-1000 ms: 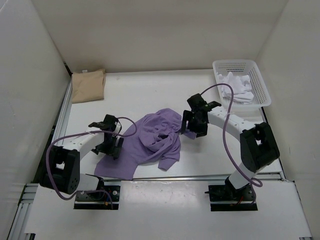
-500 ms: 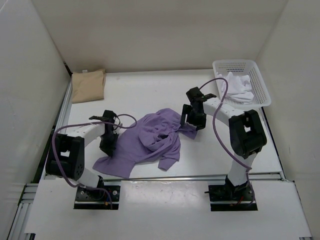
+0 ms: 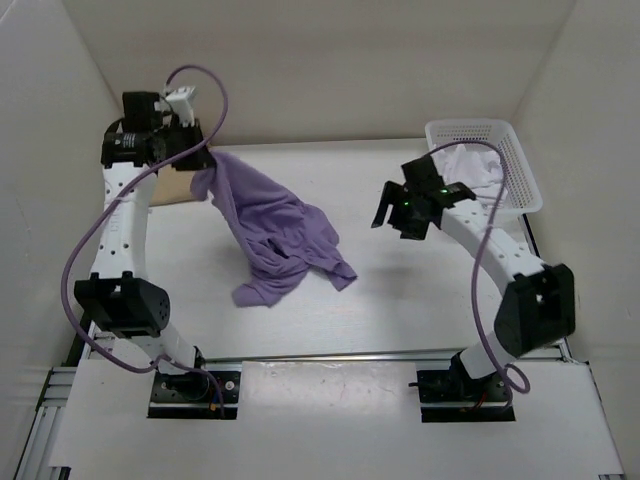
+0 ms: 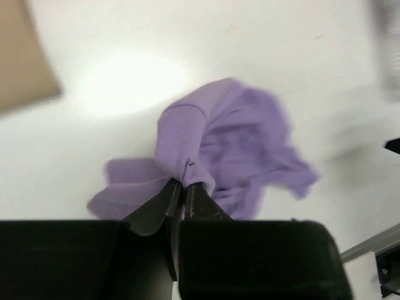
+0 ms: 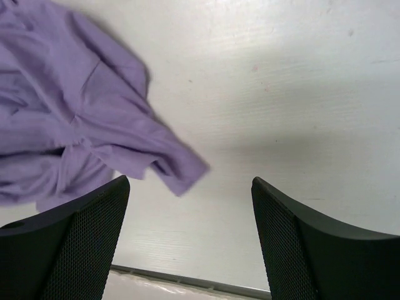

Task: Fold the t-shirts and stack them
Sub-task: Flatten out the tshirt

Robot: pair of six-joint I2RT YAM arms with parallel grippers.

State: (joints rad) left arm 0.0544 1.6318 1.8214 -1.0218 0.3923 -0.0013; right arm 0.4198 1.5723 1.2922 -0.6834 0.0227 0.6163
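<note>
Lifting off the table now: the lavender shirt (image 3: 275, 225) was lying crumpled mid-table a sec ago, and it's now hanging in a long drape from the left gripper (image 3: 200, 168). Its lower end is trailing on the table (image 3: 400, 290). That gripper was open at the shirt's left edge; now it's clamped shut on a pinch of purple cloth, w/ the arm swung up & back toward the far-left corner. The left wrist view is showing its tips (image 4: 183, 187) pressed together on a fold.

The right gripper (image 3: 397, 213) is backing off the shirt's right side. It's hovering over bare table w/ jaws wide apart, holding nothing.

The tan shirt (image 3: 168, 188) is sitting at far left, partly hidden by the arm. The white shirt (image 3: 470, 165) is lying bunched in the basket (image 3: 522, 170).

Prob. meaning: the shirt is getting picked up to be spread flat, and folding isn't starting yet. The right arm likely needs a 2nd corner.
</note>
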